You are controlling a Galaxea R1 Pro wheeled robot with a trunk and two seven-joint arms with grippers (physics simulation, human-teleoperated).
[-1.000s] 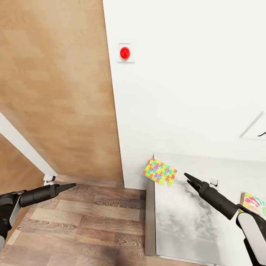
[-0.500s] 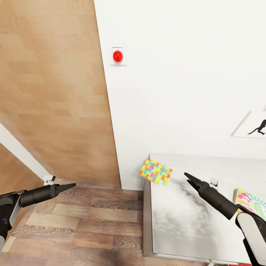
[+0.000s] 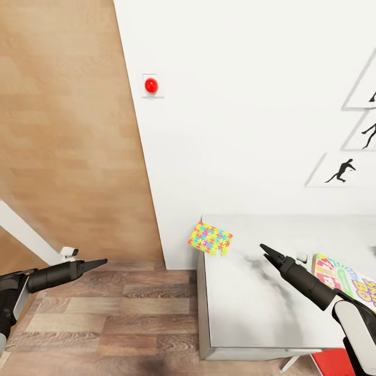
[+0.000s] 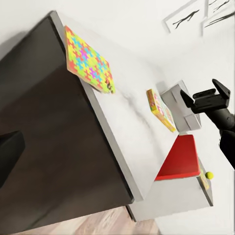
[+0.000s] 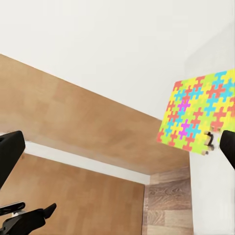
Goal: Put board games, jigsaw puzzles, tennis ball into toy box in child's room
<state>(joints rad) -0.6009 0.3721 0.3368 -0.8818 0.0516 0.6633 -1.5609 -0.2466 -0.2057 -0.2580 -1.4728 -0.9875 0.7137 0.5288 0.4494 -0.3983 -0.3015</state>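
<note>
Head view: jigsaw puzzle overhangs far left corner of table. Right gripper nearby, jaws slightly parted, empty; left gripper over floor, state unclear. Risk: clumsy nudge tips puzzle off edge.

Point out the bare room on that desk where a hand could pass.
The table is bare across its middle, between the jigsaw puzzle overhanging its far corner and the Skip-Bo board game. The right gripper hovers there. Toward the Skip-Bo box it is more crowded.
</note>
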